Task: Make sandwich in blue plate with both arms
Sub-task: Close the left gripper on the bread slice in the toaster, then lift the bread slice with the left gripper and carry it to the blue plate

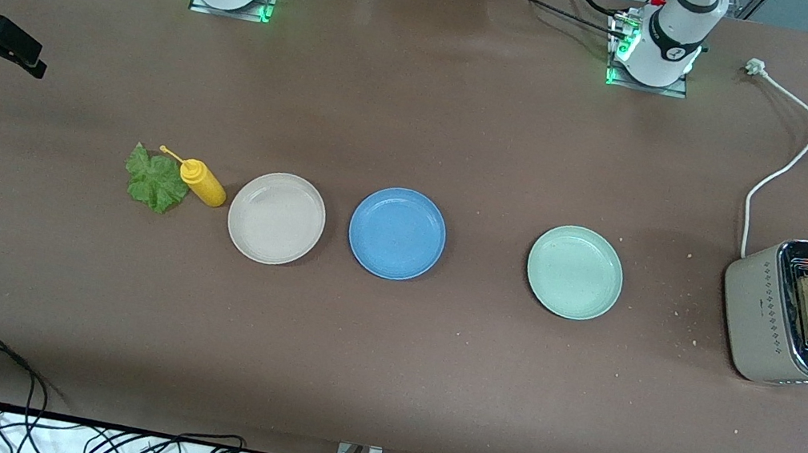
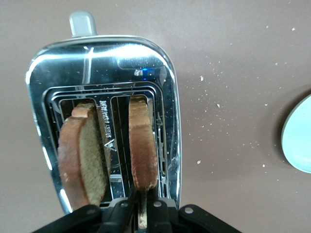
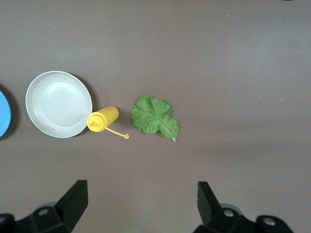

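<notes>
A brown tabletop (image 1: 424, 100) filled the front view, with the two arm bases along its top edge and loose cables at the margins. Three plates sat in a row across the middle of the frame: a beige plate (image 1: 276, 218), the blue plate (image 1: 397, 233) at centre, still bare, and a pale green plate (image 1: 574, 271). At centre left lay a lettuce leaf (image 1: 156, 180) with a yellow squeeze bottle (image 1: 201, 181) just beside it, between the leaf and the beige plate. At the right edge stood a toaster (image 1: 771, 317) holding two brown bread slices upright in its slots. The left hand (image 2: 141, 213) was over the toaster, clenched on the end of one bread slice (image 2: 143, 145), as the left wrist view showed; the other bread slice (image 2: 83, 155) leaned untouched in the neighbouring slot. How firmly the slice was pinched was hard to say, since the grip sat at the very bottom of that view. The right hand (image 3: 141, 199) hung released, its fingers spread wide, over the tabletop near the leaf, seemingly waiting. The step in hand looked like drawing the first slice from the toaster. The next move would call for a straight lift clear of the slot, then a carry past the green plate to the blue one.
</notes>
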`<control>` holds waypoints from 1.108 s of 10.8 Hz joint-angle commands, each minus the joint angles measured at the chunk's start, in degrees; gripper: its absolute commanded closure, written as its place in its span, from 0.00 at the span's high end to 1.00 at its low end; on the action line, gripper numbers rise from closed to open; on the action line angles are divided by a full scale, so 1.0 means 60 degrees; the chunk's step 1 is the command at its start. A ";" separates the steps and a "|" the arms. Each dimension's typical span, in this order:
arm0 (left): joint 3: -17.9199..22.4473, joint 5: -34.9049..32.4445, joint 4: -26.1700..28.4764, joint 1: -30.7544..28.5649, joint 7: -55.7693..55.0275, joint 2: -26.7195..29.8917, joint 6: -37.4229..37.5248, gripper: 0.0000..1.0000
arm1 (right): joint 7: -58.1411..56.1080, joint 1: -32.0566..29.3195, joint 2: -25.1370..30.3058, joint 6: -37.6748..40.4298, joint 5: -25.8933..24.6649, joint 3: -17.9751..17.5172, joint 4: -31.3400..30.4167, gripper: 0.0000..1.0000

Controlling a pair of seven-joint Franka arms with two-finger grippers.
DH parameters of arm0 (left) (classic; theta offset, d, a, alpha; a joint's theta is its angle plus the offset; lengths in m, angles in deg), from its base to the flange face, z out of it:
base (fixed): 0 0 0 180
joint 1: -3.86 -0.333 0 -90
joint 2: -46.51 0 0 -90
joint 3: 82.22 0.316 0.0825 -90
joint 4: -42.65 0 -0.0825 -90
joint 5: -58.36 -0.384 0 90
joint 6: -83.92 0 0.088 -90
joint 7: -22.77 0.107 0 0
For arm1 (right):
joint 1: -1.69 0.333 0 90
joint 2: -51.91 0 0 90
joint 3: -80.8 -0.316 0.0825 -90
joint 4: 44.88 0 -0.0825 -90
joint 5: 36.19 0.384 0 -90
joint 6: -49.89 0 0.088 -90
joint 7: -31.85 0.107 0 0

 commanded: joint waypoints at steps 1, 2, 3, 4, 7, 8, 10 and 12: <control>-0.0096 -0.0138 -0.0036 -0.0015 0.0530 0.0918 0.0699 0.00 | 0.0039 -0.0028 0.0025 0.0177 -0.0062 -0.0131 0.0135 1.00; -0.0110 -0.0094 -0.0036 -0.0001 0.0531 0.1255 0.0890 0.00 | 0.0039 -0.0028 0.0025 0.0192 -0.0062 -0.0131 0.0135 1.00; -0.0125 -0.0064 -0.0036 0.0000 0.0531 0.1577 0.1095 0.00 | 0.0039 -0.0014 0.0040 0.0192 -0.0062 -0.0146 0.0135 1.00; -0.0183 -0.0035 -0.0036 0.0014 0.0531 0.1914 0.1256 0.00 | 0.0039 -0.0028 0.0040 0.0206 -0.0062 -0.0146 0.0135 1.00; -0.0825 -0.0020 -0.0051 0.0014 0.0517 0.2341 0.1448 0.00 | 0.0039 -0.0028 0.0040 0.0280 -0.0062 -0.0175 0.0135 1.00; -0.1089 -0.0064 -0.0211 0.0014 0.0517 0.2328 0.1448 0.00 | 0.0039 -0.0028 0.0040 0.0280 -0.0062 -0.0175 0.0135 1.00; -0.1354 -0.0093 -0.0548 0.0189 0.0473 0.2255 0.1448 0.00 | 0.0039 -0.0028 0.0040 0.0265 -0.0062 -0.0175 0.0135 1.00; -0.1356 -0.0006 -0.0419 0.0830 0.0444 0.2109 0.1434 0.00 | 0.0039 -0.0028 0.0040 0.0265 -0.0062 -0.0175 0.0135 1.00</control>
